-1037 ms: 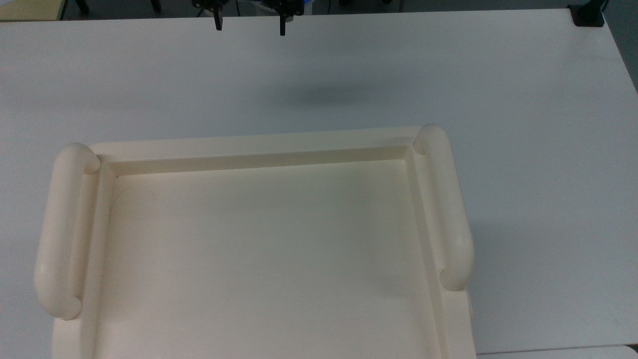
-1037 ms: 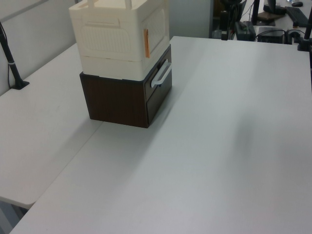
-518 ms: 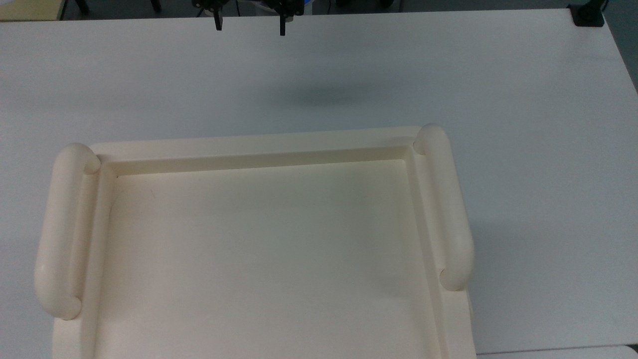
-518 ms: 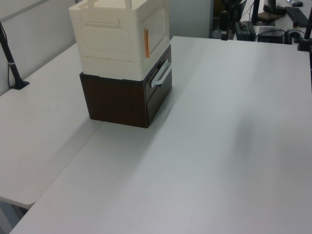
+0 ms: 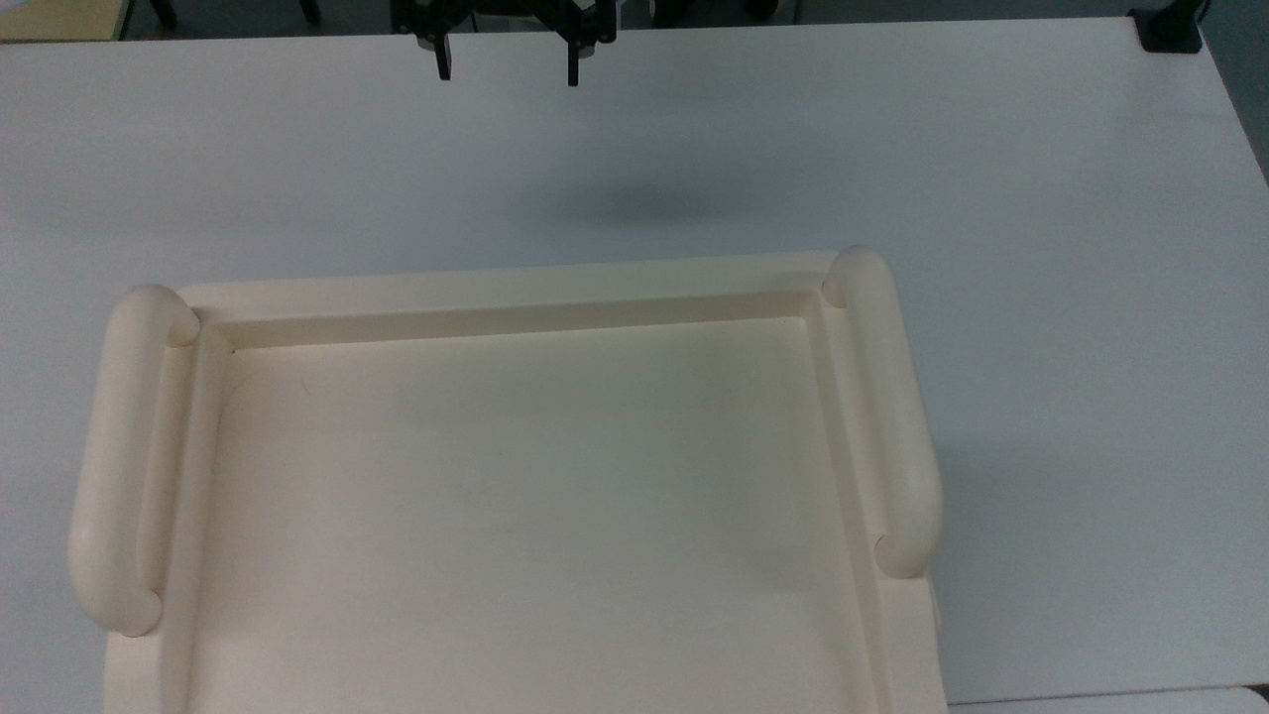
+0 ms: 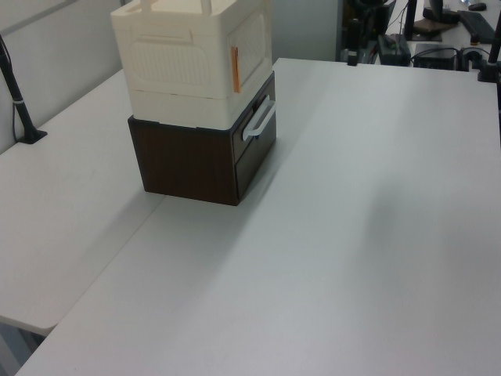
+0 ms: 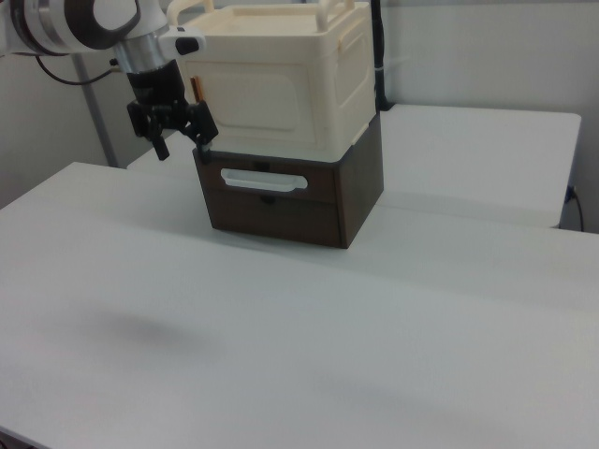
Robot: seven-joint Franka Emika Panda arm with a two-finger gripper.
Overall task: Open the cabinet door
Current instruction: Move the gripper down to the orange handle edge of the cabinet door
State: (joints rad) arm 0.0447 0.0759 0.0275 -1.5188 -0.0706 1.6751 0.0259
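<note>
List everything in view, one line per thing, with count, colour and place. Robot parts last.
cream cabinet: one, cream, stacked on the brown drawer unit
cabinet door: one, cream, front face of the cream cabinet, shut
side handles: two, cream, along the edges of the cabinet's recessed top
orange tab: one, orange, at the door's edge in the left view
brown drawer unit: one, dark brown, on the table
drawer handle: one, white, on the drawer front
table: one, white, under everything
gripper: one, black, open, in front of the cabinet, toward the right view's left

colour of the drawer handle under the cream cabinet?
White handle, on the dark brown drawer; right view.
</note>
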